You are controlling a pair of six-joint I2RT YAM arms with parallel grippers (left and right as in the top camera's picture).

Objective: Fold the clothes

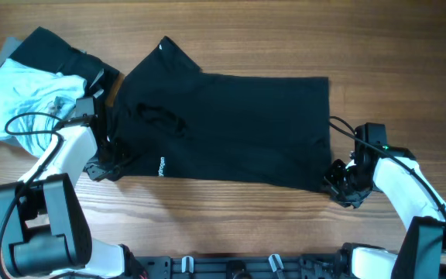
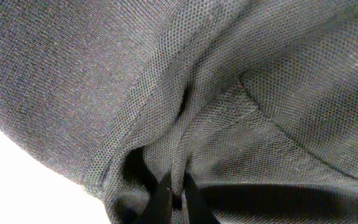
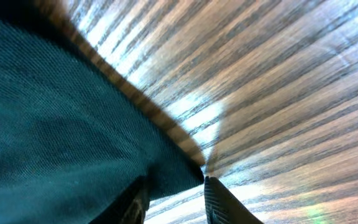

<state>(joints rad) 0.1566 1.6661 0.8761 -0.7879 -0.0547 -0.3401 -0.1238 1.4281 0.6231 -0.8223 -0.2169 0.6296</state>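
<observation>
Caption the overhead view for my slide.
Black garment spread on the wooden table, left pincer pinching one near corner, right pincer open at the other.

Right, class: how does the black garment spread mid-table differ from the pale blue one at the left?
The black garment lies spread out flat; the pale blue garment is bunched in a heap. The black one covers far more table than the blue. The black shows a small white logo; the blue shows none. Both are soft fabric.

Left gripper [image 2: 176, 200] pinched shut on black garment [image 1: 238, 124] left edge; right gripper [image 3: 176, 198] jaws parted at its right corner.
</observation>
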